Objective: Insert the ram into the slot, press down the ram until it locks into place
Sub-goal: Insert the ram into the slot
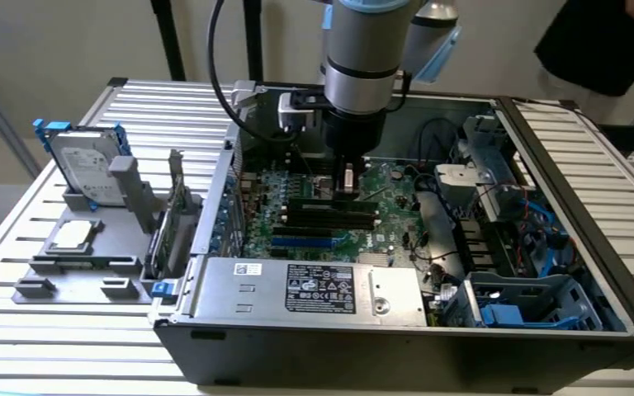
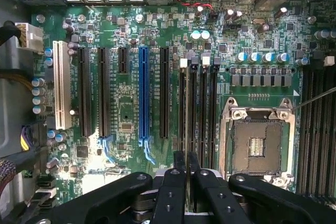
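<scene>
Black jaws clamped on the ram [image 2: 187, 129], held edge-on straight ahead of them, along the slot [image 2: 182, 103] in the row of black sockets [image 2: 203, 108]. Lined up, seemingly at the slot's mouth; seating and locking apparently not yet done. Pale end clip [image 2: 183, 62] beyond.

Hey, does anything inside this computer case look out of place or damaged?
Nothing looks damaged or askew. The gripper holds the ram in line with the black memory slots; the CPU socket beside them sits empty.
</scene>
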You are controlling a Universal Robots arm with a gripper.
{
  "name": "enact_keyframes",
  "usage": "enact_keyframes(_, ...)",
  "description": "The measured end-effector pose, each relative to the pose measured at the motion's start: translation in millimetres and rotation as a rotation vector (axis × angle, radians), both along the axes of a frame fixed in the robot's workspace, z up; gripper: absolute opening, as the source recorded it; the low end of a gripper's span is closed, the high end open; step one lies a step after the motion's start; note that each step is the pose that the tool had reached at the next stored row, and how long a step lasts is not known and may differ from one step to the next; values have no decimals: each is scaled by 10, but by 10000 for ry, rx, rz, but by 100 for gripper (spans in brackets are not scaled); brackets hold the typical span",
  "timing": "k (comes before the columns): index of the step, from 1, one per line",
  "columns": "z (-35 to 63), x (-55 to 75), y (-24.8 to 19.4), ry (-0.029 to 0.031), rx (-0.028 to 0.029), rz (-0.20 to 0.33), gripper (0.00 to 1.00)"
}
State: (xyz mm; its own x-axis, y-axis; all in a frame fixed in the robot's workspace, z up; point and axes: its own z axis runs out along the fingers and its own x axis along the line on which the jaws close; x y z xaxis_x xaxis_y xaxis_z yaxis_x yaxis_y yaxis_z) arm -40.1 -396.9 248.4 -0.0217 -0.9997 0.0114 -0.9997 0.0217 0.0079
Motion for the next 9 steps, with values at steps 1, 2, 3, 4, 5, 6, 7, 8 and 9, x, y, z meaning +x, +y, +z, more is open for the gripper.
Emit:
enact_keyframes(1,-7,-1,1,0,-13,0,13)
enact_keyframes(2,-14,-2,2,-1,-28,1,13)
enact_keyframes(3,-21,-3,3,-1,-47,1,13)
enact_keyframes(4,-27,-3,3,0,-68,1,13)
enact_keyframes(5,-31,-4,4,0,-92,1,13)
enact_keyframes(6,-36,-5,4,0,-113,1,13)
enact_keyframes(7,-39,-5,5,1,-133,0,13)
enact_keyframes(8,-42,-5,5,0,-149,1,13)
enact_keyframes(9,-45,-5,6,1,-161,1,13)
